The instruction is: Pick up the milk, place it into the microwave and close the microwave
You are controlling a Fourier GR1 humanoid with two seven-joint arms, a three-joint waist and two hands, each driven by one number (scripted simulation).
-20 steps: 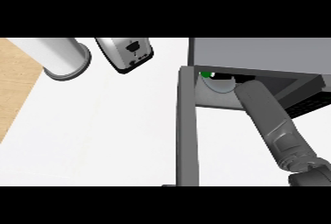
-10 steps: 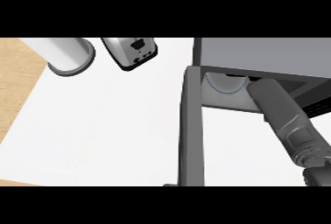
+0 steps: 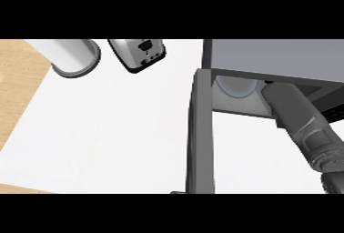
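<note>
The grey microwave [image 3: 275, 57] stands at the upper right with its door [image 3: 200, 136] swung open, seen edge-on as a dark upright bar. Its pale round turntable [image 3: 235, 86] shows inside the cavity. My right forearm [image 3: 299, 118] reaches from the lower right into the cavity, and the hand is hidden under the microwave's top. The milk is not visible. My left hand does not show.
A silver toaster [image 3: 138, 53] and a white cylinder on a grey base [image 3: 73, 57] stand at the back left. The white counter [image 3: 107, 127] spreads left of the door, with a wooden surface [image 3: 20, 91] beyond its left edge.
My right forearm has gone deeper into the microwave. The small green thing seen inside a second ago no longer shows. The scene has slid a little up and right in the view.
</note>
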